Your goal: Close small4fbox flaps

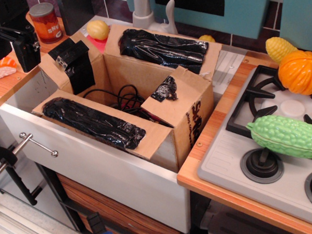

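Gripper (18,42): black, far left, apart from the box, holding nothing visible; opening cannot be told | Writing: red can (45,22) reads "SNV"; small4fbox (145,104) side lettering only partly legible | Arm: enters from upper left corner | Box: sits in white sink (96,166), left of stove (266,143); flaps (94,122) open, black cables (121,98) inside.

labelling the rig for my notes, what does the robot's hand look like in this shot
The hand is all black and boxy, built from blocky matte housings with hard edges, at the upper left corner. No markings, cables or coloured parts show on it, and the top edge cuts off the arm.
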Action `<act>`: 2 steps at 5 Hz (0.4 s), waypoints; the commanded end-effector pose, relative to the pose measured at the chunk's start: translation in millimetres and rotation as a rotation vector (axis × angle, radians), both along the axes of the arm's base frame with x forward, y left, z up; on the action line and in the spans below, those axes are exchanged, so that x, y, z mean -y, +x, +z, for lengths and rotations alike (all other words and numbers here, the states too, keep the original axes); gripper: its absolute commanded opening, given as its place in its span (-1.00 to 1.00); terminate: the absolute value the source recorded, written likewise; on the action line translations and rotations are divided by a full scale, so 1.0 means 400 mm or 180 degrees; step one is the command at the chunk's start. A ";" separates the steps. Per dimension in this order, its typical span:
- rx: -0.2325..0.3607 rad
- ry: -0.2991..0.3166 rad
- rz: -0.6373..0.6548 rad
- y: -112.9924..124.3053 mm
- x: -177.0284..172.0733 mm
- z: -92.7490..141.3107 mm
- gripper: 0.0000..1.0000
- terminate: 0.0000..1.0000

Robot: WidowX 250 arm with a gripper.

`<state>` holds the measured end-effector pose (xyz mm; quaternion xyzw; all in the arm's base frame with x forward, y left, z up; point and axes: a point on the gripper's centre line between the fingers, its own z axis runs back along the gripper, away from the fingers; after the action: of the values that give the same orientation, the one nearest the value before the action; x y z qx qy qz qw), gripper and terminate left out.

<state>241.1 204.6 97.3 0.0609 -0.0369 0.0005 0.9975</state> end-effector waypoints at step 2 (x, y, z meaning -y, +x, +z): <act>-0.0088 -0.0356 -0.0088 0.027 -0.023 -0.009 1.00 -1.00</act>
<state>252.3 210.1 78.1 -0.0108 -0.0077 -0.0237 0.9996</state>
